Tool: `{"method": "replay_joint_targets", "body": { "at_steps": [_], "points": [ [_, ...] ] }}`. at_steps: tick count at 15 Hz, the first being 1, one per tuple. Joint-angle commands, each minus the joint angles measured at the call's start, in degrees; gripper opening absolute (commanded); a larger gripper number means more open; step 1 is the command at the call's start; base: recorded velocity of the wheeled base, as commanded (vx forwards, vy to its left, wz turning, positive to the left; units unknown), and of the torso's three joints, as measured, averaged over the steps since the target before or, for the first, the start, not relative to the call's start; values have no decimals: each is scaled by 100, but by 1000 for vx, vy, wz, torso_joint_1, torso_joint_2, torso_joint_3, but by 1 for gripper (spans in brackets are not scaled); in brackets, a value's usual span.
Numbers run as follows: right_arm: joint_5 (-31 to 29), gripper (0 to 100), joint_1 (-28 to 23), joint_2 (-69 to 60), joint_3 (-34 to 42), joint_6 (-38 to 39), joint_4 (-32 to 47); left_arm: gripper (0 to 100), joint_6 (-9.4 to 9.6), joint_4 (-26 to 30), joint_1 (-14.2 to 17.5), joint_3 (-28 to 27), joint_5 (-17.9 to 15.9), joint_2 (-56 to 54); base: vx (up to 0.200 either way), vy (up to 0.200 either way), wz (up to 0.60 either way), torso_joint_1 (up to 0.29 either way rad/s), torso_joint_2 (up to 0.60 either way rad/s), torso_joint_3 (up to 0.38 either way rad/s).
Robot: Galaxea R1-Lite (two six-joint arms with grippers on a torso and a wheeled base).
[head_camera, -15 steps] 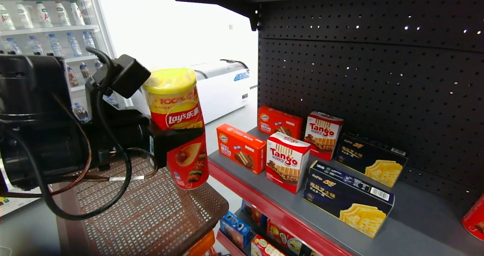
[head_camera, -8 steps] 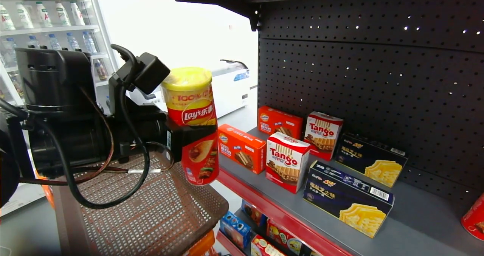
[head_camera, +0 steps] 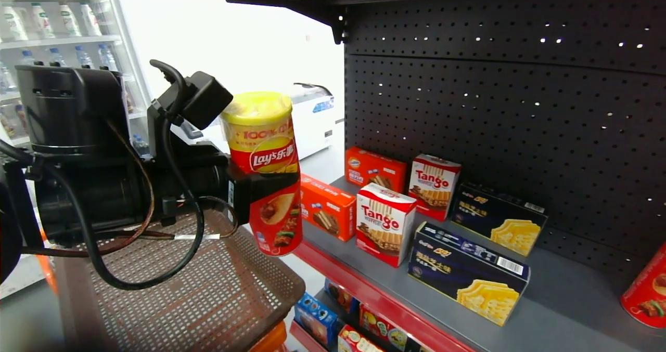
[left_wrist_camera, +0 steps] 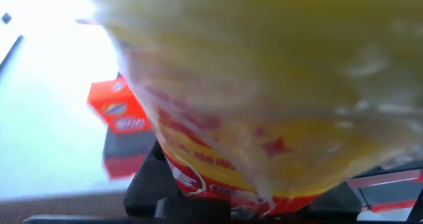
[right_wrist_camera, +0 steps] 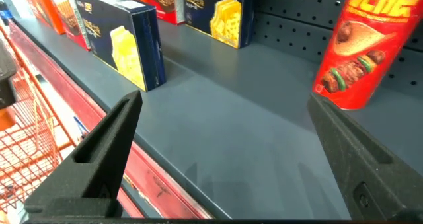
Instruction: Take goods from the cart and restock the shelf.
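my left hand [head_camera: 258, 186] is clamped on the chip can [head_camera: 263, 128], held upright above the cart [head_camera: 208, 300], just short of the shelf [head_camera: 562, 310] edge. my right hand [right_wrist_camera: 225, 164] hangs wide open over bare shelf near a second can [right_wrist_camera: 353, 45]. judgement: pick done, placement outstanding.

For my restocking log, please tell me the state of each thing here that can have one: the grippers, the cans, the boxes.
held chips can: upright, lid on, in the air beside the shelf
left gripper: shut on the held chips can
right gripper: open, holding nothing
shelf chips can: standing on the shelf
wafer boxes: upright, closed
dark blue boxes: on their long sides, closed
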Motion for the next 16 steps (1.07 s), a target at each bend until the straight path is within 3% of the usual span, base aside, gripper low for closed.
{"method": "replay_joint_targets", "body": {
  "at_steps": [1,6,8,11,14,16],
  "points": [
    [8,100,0,9,1,-1,4,0,-1,8,-15,-3,-1,-80,0,0,-600,2,2,2],
    [-1,100,0,9,1,-1,4,0,-19,17,-261,23,-1,-318,0,0,-600,3,0,3],
    [-1,100,0,9,1,-1,4,0,-221,26,-463,14,8,-485,0,0,-600,2,0,2],
    [-1,100,0,9,1,-1,4,0,-238,412,-665,-3,34,-792,0,0,-600,1,4,1],
    [-1,100,0,9,1,-1,4,0,-238,535,-692,23,43,-854,0,0,-600,4,1,4],
    [-1,100,0,9,1,-1,4,0,-238,527,-683,23,52,-845,0,0,0,0,0,0]
  ]
}}
